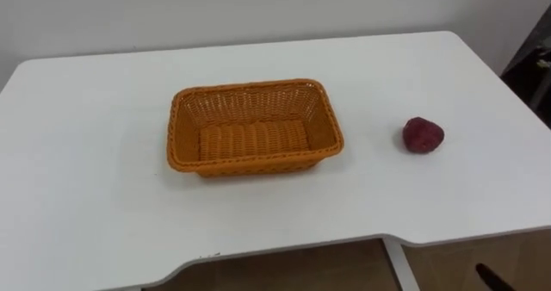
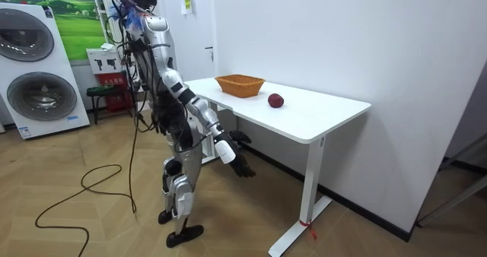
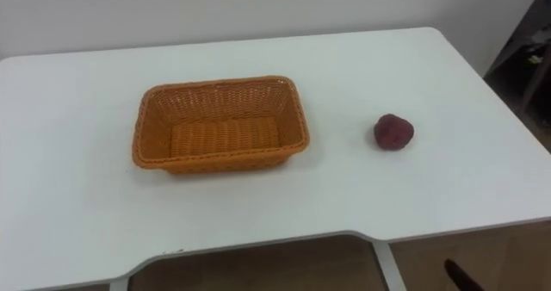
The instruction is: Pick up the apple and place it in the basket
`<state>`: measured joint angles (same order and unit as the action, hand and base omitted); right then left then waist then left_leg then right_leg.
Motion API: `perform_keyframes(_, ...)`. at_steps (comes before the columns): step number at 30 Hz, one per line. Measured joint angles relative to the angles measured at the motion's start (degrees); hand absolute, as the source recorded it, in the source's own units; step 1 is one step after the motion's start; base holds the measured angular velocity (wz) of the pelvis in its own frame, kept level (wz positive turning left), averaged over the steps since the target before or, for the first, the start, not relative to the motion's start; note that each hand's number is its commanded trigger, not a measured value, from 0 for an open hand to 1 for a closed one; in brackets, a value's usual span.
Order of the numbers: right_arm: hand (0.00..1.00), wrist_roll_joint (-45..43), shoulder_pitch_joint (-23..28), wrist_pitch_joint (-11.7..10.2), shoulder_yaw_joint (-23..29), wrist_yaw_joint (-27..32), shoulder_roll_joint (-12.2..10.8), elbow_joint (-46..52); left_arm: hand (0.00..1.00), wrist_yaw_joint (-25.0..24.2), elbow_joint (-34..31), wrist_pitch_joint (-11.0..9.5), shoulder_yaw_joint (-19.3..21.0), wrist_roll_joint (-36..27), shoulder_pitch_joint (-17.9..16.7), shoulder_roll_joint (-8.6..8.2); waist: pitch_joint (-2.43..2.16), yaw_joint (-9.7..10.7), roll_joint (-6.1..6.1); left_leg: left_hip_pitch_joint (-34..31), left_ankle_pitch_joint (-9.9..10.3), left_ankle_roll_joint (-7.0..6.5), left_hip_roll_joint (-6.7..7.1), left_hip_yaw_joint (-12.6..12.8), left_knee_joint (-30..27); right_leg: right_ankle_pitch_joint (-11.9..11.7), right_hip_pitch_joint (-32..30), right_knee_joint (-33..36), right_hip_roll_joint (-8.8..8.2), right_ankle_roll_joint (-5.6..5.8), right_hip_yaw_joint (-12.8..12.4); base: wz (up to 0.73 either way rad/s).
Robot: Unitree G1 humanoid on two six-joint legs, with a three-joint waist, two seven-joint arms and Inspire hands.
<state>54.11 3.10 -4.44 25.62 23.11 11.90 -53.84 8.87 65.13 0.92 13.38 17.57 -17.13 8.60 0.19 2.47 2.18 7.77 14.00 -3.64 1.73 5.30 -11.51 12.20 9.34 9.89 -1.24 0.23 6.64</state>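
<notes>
A dark red apple (image 1: pixel 423 134) (image 3: pixel 393 131) lies on the white table (image 1: pixel 86 205), to the right of an orange wicker basket (image 1: pixel 183 145) (image 3: pixel 148 142) with nothing in it. In the room view the apple (image 2: pixel 275 99) sits a short way from the basket (image 2: pixel 240 84), and I stand at the table's long edge, facing it. My right hand (image 2: pixel 243 167) hangs below the tabletop with its fingers loosely straight; one dark fingertip (image 1: pixel 493 278) pokes up at the lower right, under the table's front edge. My left hand (image 2: pixel 239 138) is low beneath the table edge as well.
The table stands against a white wall (image 2: pixel 319 36), and its front edge has a curved cut-out (image 1: pixel 293 248) in front of me. Washing machines (image 2: pixel 34 67) and a small stool (image 2: pixel 103 93) stand at the room view's left. The floor is wood.
</notes>
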Motion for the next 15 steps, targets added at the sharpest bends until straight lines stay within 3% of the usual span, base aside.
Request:
perform_keyframes(3, 0.00, 0.51, 0.03, -0.38, 1.56, 6.93, -0.12, 6.75, 0.00, 0.23, -0.07, 0.02, -0.03, 0.11, 0.04, -0.06, 0.00, 0.20, -0.26, 0.04, 0.00, 0.00, 0.02, 0.43, 0.08, 0.00, 0.25, -0.04, 0.03, 0.00, -0.55, -0.08)
perform_keyframes(5, 0.00, -0.46, 0.03, -2.14, 1.53, 11.53, -0.09, 12.03, 0.00, 0.54, -0.45, 0.02, -0.14, 0.17, 0.06, -0.04, 0.05, 0.09, -0.25, 0.30, 0.00, 0.00, -0.03, 0.90, 0.12, 0.00, 0.40, -0.08, 0.08, 0.00, -0.77, -0.06)
perform_keyframes(9, 0.00, -1.05, 0.26, -3.30, 1.47, 17.94, 0.06, 20.37, 0.00, 0.54, -1.01, 0.03, -0.51, 0.00, -0.05, 0.00, 0.07, 0.20, -0.22, -0.39, 0.01, 0.00, -0.11, 0.62, 0.11, 0.00, -0.78, 0.31, 0.07, 0.01, -0.23, 0.01)
perform_keyframes(15, 0.00, -16.47, 0.21, -5.61, 0.41, 26.91, 0.03, 29.93, 0.00, 0.57, -0.96, 0.03, -1.28, 0.32, -0.54, -0.18, -0.25, -0.36, -0.77, -1.87, -0.04, -0.05, -0.11, 0.59, -0.05, 0.00, -2.40, 1.01, 0.06, 0.00, -0.38, 0.00)
